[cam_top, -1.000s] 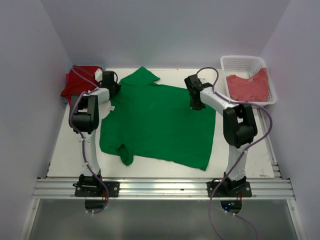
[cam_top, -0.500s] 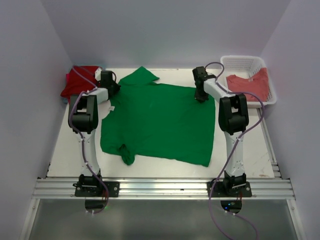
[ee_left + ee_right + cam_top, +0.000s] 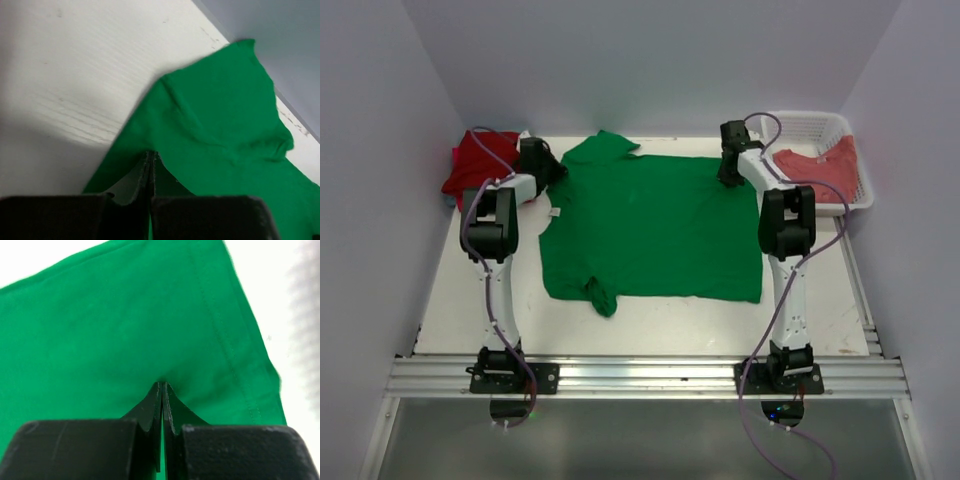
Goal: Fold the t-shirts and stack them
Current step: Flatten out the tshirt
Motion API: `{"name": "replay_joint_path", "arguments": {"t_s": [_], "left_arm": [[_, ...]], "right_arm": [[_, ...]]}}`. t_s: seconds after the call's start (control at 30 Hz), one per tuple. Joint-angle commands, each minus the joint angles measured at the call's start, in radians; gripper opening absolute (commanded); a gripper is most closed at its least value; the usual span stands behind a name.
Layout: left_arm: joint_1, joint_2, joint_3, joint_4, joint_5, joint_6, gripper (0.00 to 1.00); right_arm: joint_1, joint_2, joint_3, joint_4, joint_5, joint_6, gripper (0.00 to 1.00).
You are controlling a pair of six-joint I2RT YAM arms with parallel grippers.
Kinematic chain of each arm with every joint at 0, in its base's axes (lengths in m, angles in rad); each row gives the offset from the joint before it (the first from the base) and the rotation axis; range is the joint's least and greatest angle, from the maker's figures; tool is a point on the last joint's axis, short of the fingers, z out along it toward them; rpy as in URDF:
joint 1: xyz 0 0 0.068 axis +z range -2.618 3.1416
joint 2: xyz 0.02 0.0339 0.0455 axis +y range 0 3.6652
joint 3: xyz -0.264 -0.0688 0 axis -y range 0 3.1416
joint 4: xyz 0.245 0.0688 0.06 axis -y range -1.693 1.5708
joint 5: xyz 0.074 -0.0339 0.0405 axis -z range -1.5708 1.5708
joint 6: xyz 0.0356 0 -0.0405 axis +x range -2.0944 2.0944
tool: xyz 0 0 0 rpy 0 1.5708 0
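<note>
Where the two arms reach to the far side of the white counter (image 3: pixel 450 290), a bright green t-shirt (image 3: pixel 650 225) lies spread out flat between them. It lies sideways, with its neck opening toward the left and its hem toward the right. One sleeve points toward the far edge of the counter, and the other sleeve is bunched up at the near edge of the shirt.

The left end effector (image 3: pixel 151 156) has its fingers pressed together, pinching a fold of the green cloth at the shirt's far left, beside the far sleeve. The right end effector (image 3: pixel 162 386) is likewise pressed together, pinching a small raised tuck of green cloth close to the stitched hem at the shirt's far right corner.

A crumpled red t-shirt (image 3: pixel 480 160) sits at the far left corner of the counter, just beyond the left arm. At the far right corner stands a white plastic lattice basket (image 3: pixel 800 118), and a salmon-red t-shirt (image 3: pixel 815 172) lies inside it, draped against its right wall.
</note>
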Motion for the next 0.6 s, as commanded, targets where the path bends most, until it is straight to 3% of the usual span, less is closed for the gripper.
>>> {"name": "replay_joint_path", "arguments": {"t_s": [0.0, 0.13, 0.27, 0.4, 0.43, 0.5, 0.57], "left_arm": [[0.01, -0.029, -0.05, 0.195, 0.151, 0.068, 0.0], [0.007, -0.182, -0.201, 0.423, 0.21, 0.116, 0.03], [0.001, -0.351, -0.244, 0.494, 0.202, 0.186, 0.13], [-0.007, -0.5, -0.322, 0.51, 0.179, 0.211, 0.3], [-0.019, -0.532, -0.343, 0.513, 0.16, 0.22, 0.41], [-0.036, -0.626, -0.402, 0.47, 0.124, 0.237, 0.48], [-0.057, -0.71, -0.445, 0.38, 0.083, 0.214, 0.48]], "right_arm": [[-0.005, -0.14, -0.202, 0.146, -0.068, -0.057, 0.0], [0.004, -0.342, -0.554, 0.647, -0.211, -0.118, 0.0], [0.006, -0.451, -0.649, 0.838, -0.232, -0.143, 0.0], [0.015, -0.53, -0.693, 0.926, -0.252, -0.147, 0.42], [0.023, -0.565, -0.724, 0.958, -0.245, -0.149, 0.63], [0.037, -0.604, -0.747, 0.967, -0.239, -0.167, 0.72], [0.06, -0.656, -0.77, 0.924, -0.213, -0.181, 0.77]]}}
